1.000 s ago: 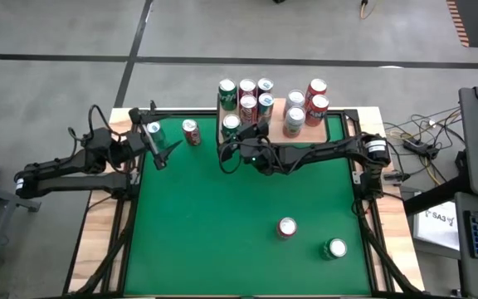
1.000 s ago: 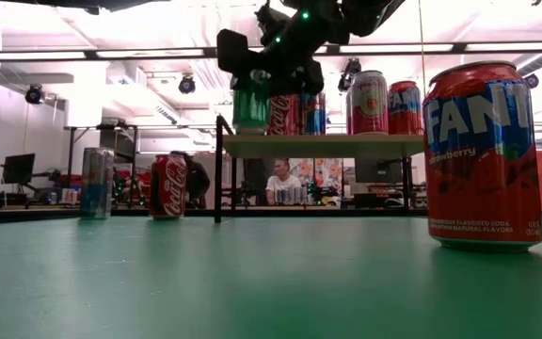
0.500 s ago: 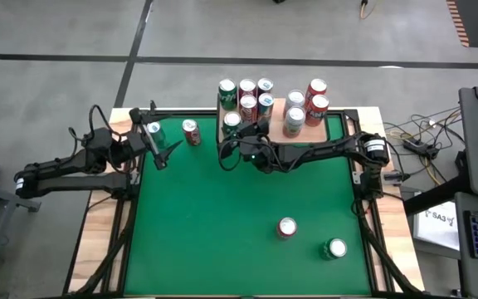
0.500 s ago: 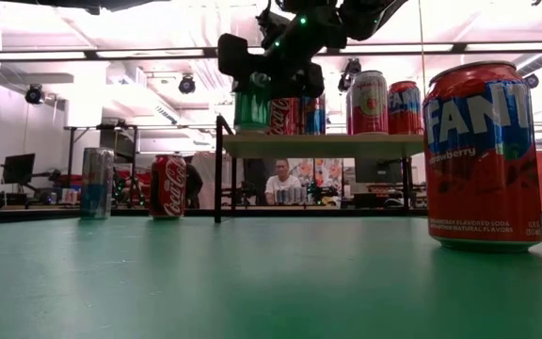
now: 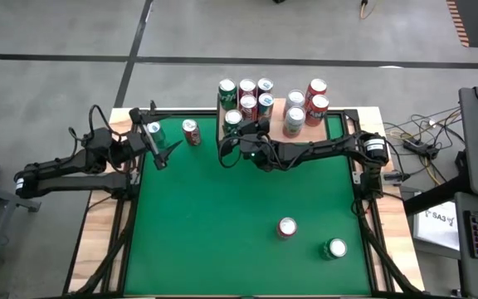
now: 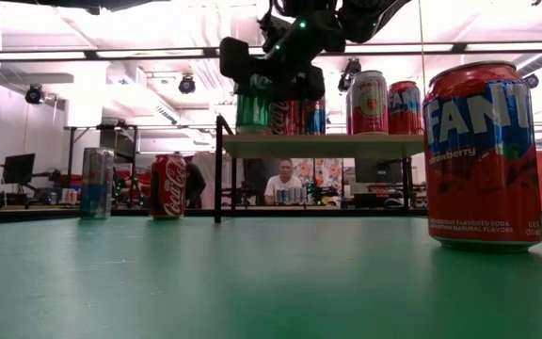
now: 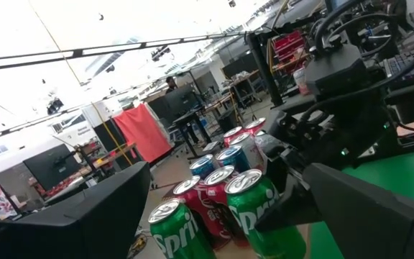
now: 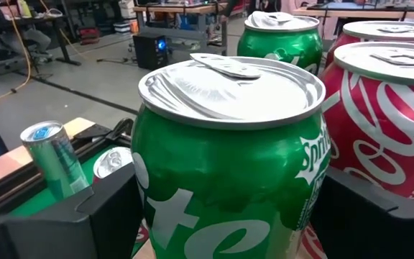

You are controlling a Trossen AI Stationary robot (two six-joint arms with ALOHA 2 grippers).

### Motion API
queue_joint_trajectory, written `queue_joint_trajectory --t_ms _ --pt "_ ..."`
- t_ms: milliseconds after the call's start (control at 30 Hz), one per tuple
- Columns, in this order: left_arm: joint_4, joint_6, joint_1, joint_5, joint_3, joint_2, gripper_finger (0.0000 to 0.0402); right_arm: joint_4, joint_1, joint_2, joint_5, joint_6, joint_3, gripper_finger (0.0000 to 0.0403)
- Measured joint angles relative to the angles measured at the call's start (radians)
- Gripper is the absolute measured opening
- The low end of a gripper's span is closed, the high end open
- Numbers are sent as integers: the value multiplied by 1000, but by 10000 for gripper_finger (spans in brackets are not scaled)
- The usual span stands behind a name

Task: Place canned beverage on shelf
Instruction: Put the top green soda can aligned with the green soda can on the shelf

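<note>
Green Sprite can [image 8: 228, 173], the canned beverage, at the front left corner of the shelf [image 6: 323, 145], between the two fingers of the right gripper [image 5: 233, 133]. In the right wrist view one dark finger [image 8: 70, 216] lies against each flank of the can, so the jaws stand about one can-width apart and are opening to let go of it; whether its base already rests on the wooden board cannot be told from the low view. Directly behind it stand a second green can [image 8: 279, 39] and red Coca-Cola cans [image 8: 387, 122], part of a cluster of about nine cans on the board.

Left gripper [image 5: 163, 154], idle near the table's left rear corner, its jaws parted with nothing between them. Just beside it on the green tabletop [image 5: 222, 224] stand a slim green-topped can [image 5: 153, 129] and a red Coca-Cola can [image 5: 191, 131].

Toward the front right of the table, well apart from the shelf: a red Fanta can [image 6: 483, 155] and another green can [image 5: 336, 247].
</note>
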Motion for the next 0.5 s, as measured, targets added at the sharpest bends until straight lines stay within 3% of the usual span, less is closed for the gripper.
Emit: queue_joint_trajectory --t_ms 500 --pt "0 0 0 0 0 0 363 -46 -18 0 1 48 2 345"
